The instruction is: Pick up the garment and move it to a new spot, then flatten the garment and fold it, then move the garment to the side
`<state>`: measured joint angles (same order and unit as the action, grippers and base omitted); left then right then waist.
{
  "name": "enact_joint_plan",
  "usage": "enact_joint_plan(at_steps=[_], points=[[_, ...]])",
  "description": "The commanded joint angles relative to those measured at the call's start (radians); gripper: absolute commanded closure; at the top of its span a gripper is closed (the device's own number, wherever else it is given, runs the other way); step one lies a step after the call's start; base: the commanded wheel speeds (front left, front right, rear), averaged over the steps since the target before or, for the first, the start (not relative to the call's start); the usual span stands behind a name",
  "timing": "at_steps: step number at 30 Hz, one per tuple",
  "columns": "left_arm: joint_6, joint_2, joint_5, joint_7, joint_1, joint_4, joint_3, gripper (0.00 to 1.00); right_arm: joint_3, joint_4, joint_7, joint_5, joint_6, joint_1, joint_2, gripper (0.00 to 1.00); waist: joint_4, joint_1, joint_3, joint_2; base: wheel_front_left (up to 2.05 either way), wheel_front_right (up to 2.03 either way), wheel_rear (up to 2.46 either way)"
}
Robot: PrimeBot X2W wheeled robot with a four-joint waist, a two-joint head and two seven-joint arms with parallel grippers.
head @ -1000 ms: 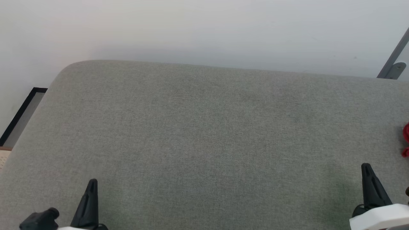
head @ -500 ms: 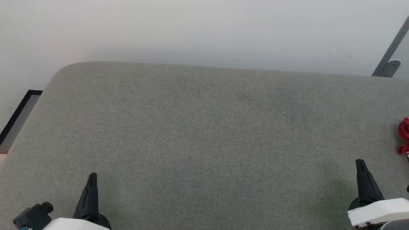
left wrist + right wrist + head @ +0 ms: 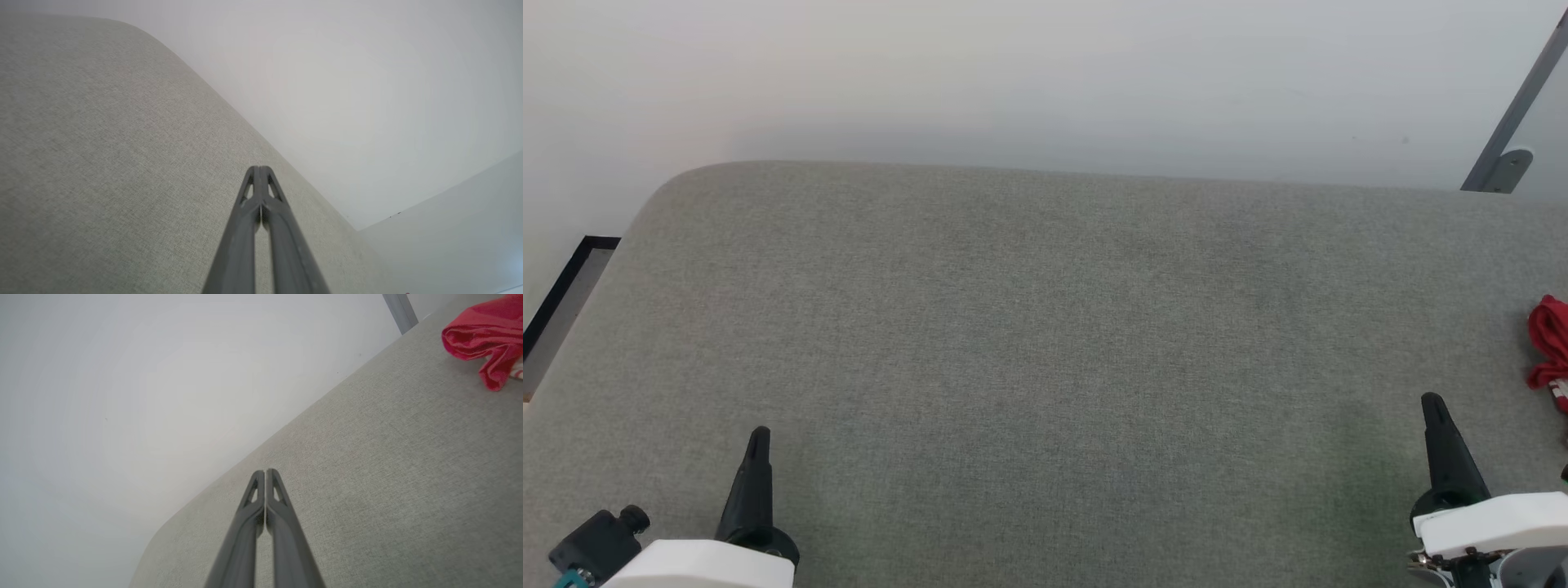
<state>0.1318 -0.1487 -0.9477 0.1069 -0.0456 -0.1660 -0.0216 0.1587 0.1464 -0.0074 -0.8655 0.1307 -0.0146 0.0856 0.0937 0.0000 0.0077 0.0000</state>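
The garment (image 3: pixel 1550 343) is a bunched red cloth at the far right edge of the grey padded surface (image 3: pixel 1045 327), mostly cut off by the frame. In the right wrist view the garment (image 3: pixel 486 339) lies crumpled at the top right, with a bit of white striped trim. My right gripper (image 3: pixel 1433 404) is shut and empty at the lower right, short of the garment and to its left. My left gripper (image 3: pixel 760 437) is shut and empty at the lower left. Both wrist views show fingertips pressed together: left gripper (image 3: pixel 260 168), right gripper (image 3: pixel 265 471).
A pale wall (image 3: pixel 1045 73) runs behind the surface's far edge. A grey metal post with a bracket (image 3: pixel 1499 159) stands at the back right. A black-framed panel (image 3: pixel 564 294) lies on the floor past the rounded left corner.
The whole head view has shifted left, so the camera has turned right and more of the red garment shows at the right edge. Both grippers stay shut.
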Motion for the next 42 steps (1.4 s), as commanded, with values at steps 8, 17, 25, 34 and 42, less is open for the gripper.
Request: enact_joint_plan(at_steps=[8,17,25,34,42], points=[[-0.001,0.007,-0.114,-0.030,0.041,-0.004,-0.013,1.00,-0.008,0.008,0.020,-0.122,0.000,0.037,-0.003,1.00,-0.010,0.0000,0.000,0.0000,0.00,0.00,0.00],[-0.001,0.019,-0.207,-0.056,0.059,-0.015,-0.021,1.00,-0.013,0.023,0.036,-0.221,0.000,0.053,-0.008,1.00,-0.020,0.0000,-0.001,0.0000,0.00,0.00,0.00],[-0.001,0.028,-0.284,-0.080,0.076,-0.025,-0.028,1.00,-0.018,0.034,0.051,-0.303,0.000,0.064,-0.012,1.00,-0.029,0.0000,-0.001,0.0000,0.00,0.00,0.00],[-0.001,0.037,-0.358,-0.103,0.093,-0.035,-0.036,1.00,-0.023,0.047,0.064,-0.388,0.000,0.076,-0.017,1.00,-0.039,0.0000,-0.002,0.0000,0.00,0.00,0.00],[-0.001,0.045,-0.415,-0.120,0.104,-0.042,-0.042,1.00,-0.027,0.056,0.075,-0.451,0.000,0.087,-0.021,1.00,-0.047,0.0000,-0.002,0.0000,0.00,0.00,0.00]])
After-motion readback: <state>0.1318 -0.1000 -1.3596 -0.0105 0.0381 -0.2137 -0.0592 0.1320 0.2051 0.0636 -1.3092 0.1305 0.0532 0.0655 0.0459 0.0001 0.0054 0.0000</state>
